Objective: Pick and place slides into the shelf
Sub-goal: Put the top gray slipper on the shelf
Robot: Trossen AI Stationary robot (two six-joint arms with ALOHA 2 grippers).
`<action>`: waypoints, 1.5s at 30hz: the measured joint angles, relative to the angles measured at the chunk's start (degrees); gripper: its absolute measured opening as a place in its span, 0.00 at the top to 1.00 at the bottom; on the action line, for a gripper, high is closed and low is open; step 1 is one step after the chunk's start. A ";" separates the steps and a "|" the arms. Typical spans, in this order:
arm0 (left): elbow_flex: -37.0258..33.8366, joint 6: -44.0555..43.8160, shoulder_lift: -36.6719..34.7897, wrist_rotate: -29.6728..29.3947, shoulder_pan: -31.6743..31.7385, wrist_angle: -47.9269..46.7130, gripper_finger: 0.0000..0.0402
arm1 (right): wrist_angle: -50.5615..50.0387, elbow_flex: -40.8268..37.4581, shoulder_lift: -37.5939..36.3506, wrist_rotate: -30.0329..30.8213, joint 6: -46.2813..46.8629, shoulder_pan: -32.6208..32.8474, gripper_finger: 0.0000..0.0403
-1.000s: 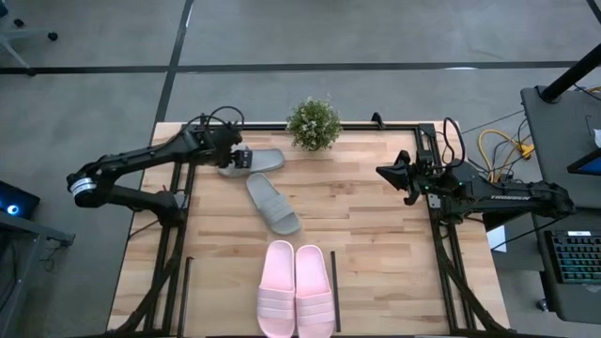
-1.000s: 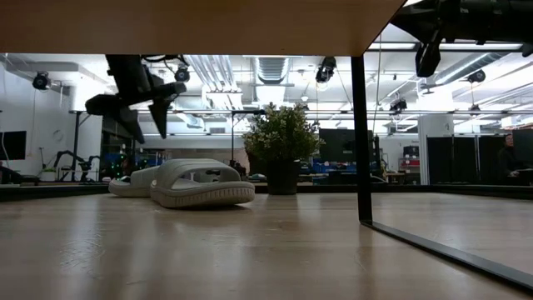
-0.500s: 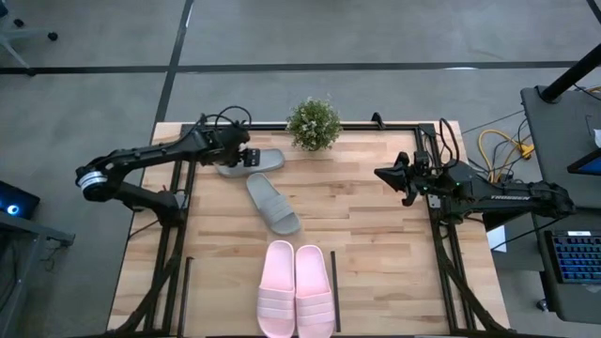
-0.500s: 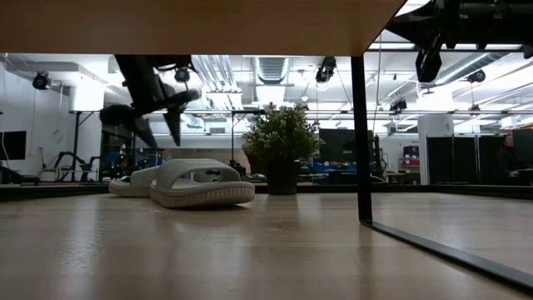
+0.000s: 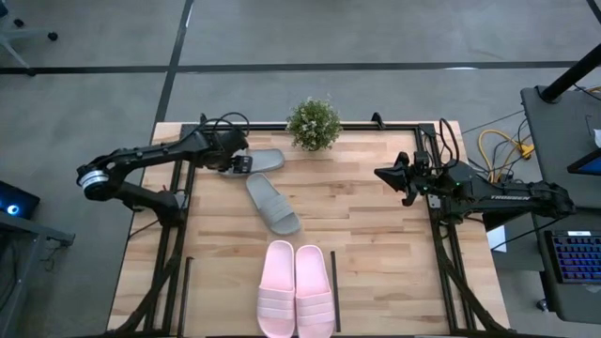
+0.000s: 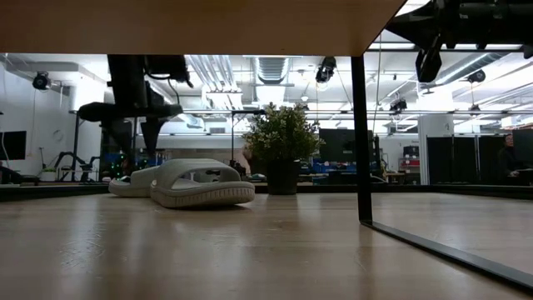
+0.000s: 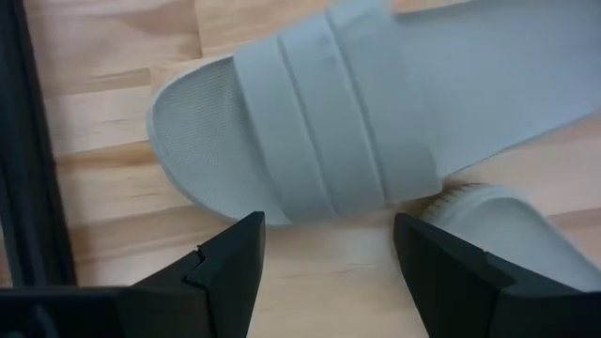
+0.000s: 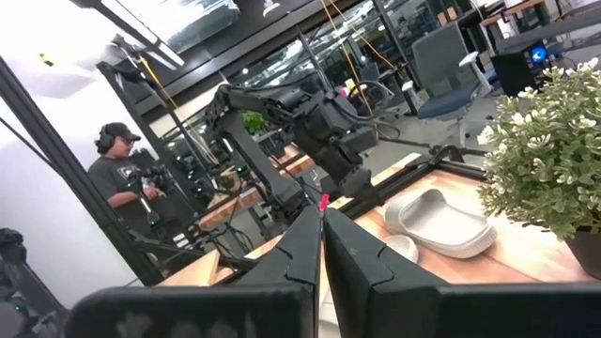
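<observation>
Light wood table [image 5: 376, 244] under me. My left gripper [image 5: 240, 161] hovers over far grey-green slide [image 5: 266, 161], jaws part open, nothing held. Second grey-green slide [image 5: 273, 203] lies just beside. Pink pair [image 5: 297, 289] near front edge. My right gripper [image 5: 384, 175] waits at right side, fingers pressed together, empty.

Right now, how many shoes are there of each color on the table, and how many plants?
Pink shoes: 2, side by side at the table's near edge
Grey-green shoes: 2, one under the left claw at the back, one lying slantwise in the middle
Plants: 1, in a pot at the back edge
Total: 5 things
</observation>
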 joint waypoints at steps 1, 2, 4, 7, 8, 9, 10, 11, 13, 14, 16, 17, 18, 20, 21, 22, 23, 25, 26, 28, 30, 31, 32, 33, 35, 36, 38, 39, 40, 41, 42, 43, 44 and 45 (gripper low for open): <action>-0.03 0.00 0.48 -0.04 0.00 -0.13 0.45 | 0.01 0.00 -0.01 0.01 -0.02 0.00 0.98; -0.03 0.00 1.01 -0.04 0.02 -0.14 0.45 | 0.00 0.00 0.00 -0.01 -0.11 0.00 0.98; -0.03 0.00 2.18 -0.06 0.00 -1.03 0.45 | -0.09 0.00 0.00 -0.01 -0.12 0.02 0.98; -0.05 0.00 4.36 0.04 0.00 -1.16 0.45 | -0.62 0.00 -0.02 -0.01 -0.12 0.02 0.98; -0.07 0.00 4.95 0.08 0.00 -1.11 0.45 | -0.89 0.00 -0.02 -0.01 -0.03 0.00 0.98; -0.06 0.00 5.48 0.10 0.00 -0.93 0.45 | -1.27 0.00 -0.02 -0.01 0.05 0.00 0.98; -0.07 0.14 5.92 0.10 0.00 -0.74 0.45 | -1.55 0.00 0.00 -0.01 0.05 0.00 0.98; -0.07 0.51 6.39 0.12 0.00 -0.76 0.45 | -1.70 0.00 0.00 -0.02 0.09 0.00 0.98; -0.07 1.39 6.90 0.13 0.02 -0.80 0.45 | -1.70 0.00 -0.02 -0.03 0.25 0.00 0.98; -0.07 1.49 6.99 0.14 0.02 -0.78 0.45 | -1.70 0.00 -0.02 -0.03 0.25 0.00 0.98; -0.07 1.88 6.84 0.16 0.02 -0.76 0.45 | -1.73 0.00 0.00 -0.03 0.25 0.00 0.98; -0.07 2.21 6.63 0.13 0.02 -0.72 0.45 | -1.70 0.00 -0.02 -0.03 0.25 0.00 0.98; -0.11 2.83 6.46 0.16 0.14 -0.70 0.45 | -1.70 0.00 -0.02 -0.03 0.26 0.01 0.98; -0.52 3.81 5.96 0.45 0.60 -0.44 0.45 | -1.70 0.00 0.00 -0.05 0.26 0.01 0.98; -0.93 4.63 5.44 0.58 0.93 -0.41 0.45 | -1.70 0.00 0.00 -0.05 0.25 0.02 0.98; -1.41 4.89 4.87 1.12 1.29 -0.32 0.45 | -1.70 0.00 -0.02 -0.05 0.25 0.00 0.98; -2.25 5.14 4.15 2.01 1.70 0.46 0.45 | -1.70 0.00 -0.02 -0.08 0.25 0.00 0.98; -4.70 5.97 2.47 5.78 2.59 3.34 0.45 | -1.71 0.00 0.00 -0.08 0.25 0.00 0.98; -6.01 6.03 1.34 7.14 2.84 5.23 0.45 | -1.70 0.00 -0.02 -0.13 0.25 0.01 0.98; -8.63 5.85 -1.28 9.75 2.98 11.35 0.45 | -1.70 0.00 0.00 -0.16 0.25 0.00 0.98; -11.04 4.18 -3.75 11.53 2.99 16.31 0.45 | -1.70 0.00 -0.01 -0.16 0.26 0.00 0.98; -12.15 3.07 -5.16 11.91 2.99 17.80 0.45 | -1.70 0.00 -0.02 -0.16 0.27 0.00 0.98; -13.02 2.25 -6.52 11.90 2.97 18.91 0.45 | -1.68 0.00 -0.02 -0.18 0.27 0.00 0.98; -13.57 1.44 -7.69 11.77 2.99 19.20 0.45 | -1.69 0.00 -0.02 -0.22 0.27 0.00 0.98; -14.83 1.08 -9.76 11.24 2.99 18.21 0.45 | -1.68 0.00 -0.02 -0.21 0.27 0.00 0.98; -15.53 1.03 -10.60 11.02 2.99 17.70 0.45 | -1.69 0.00 -0.02 -0.22 0.27 0.00 0.98; -16.79 0.49 -12.48 10.61 2.99 16.64 0.45 | -1.70 0.00 -0.02 -0.22 0.27 0.02 0.98; -17.54 -0.04 -13.38 10.24 2.99 16.56 0.45 | -1.68 0.00 -0.02 -0.21 0.27 0.01 0.98; -18.23 -0.48 -14.02 9.81 2.99 16.62 0.45 | -1.68 0.00 -0.02 -0.21 0.27 0.00 0.98; -18.94 -1.42 -14.59 9.30 3.01 16.97 0.45 | -1.68 0.00 -0.02 -0.23 0.27 0.00 0.98; -19.64 -2.16 -15.23 8.99 3.03 17.96 0.45 | -1.70 0.00 -0.02 -0.21 0.27 0.00 0.98; -20.26 -2.94 -15.90 8.93 3.20 19.41 0.45 | -1.69 0.00 -0.02 -0.21 0.27 0.00 0.98; -20.92 -3.08 -16.55 8.95 3.42 20.92 0.45 | -1.70 0.00 -0.02 -0.21 0.27 0.01 0.98; -21.51 -3.13 -17.10 8.95 3.67 21.78 0.45 | -1.70 0.00 -0.02 -0.21 0.27 0.00 0.98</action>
